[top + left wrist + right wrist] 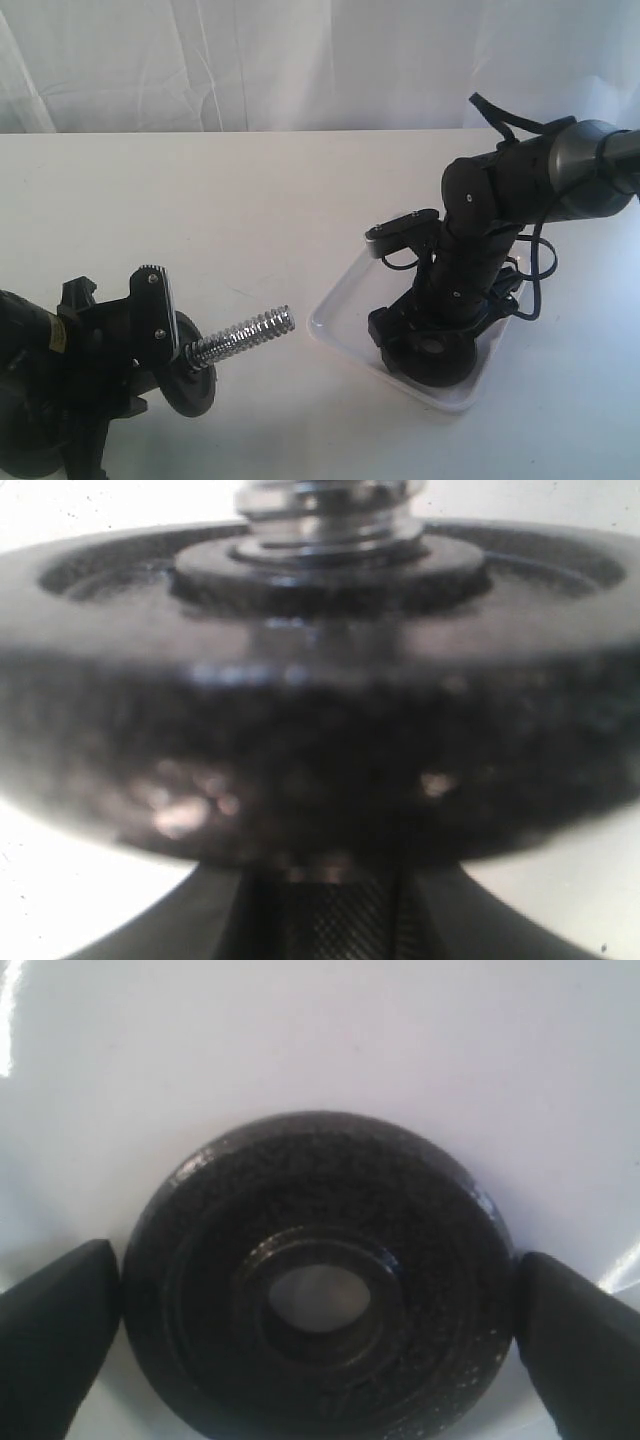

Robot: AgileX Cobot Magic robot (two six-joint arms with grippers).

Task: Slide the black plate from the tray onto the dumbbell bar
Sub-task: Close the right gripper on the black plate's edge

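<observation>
The black plate (436, 361) lies flat in the white tray (335, 326), near its front corner. My right gripper (432, 345) is down over it. In the right wrist view, its two open fingers (60, 1320) flank the plate (320, 1200) on opposite sides of its rim, with the tray floor (300, 1040) beneath. My left gripper (160, 350) is shut on the dumbbell bar (245, 335), held above the table with its threaded end pointing toward the tray. A second black disc (195, 378) sits on the bar against the gripper. It fills the left wrist view (320, 730) and hides the fingers.
The white table (250, 200) runs back to a white curtain (250, 60). The right arm (520, 190) and its cable hang over the tray's far side. The left arm's body (40, 390) fills the front left corner.
</observation>
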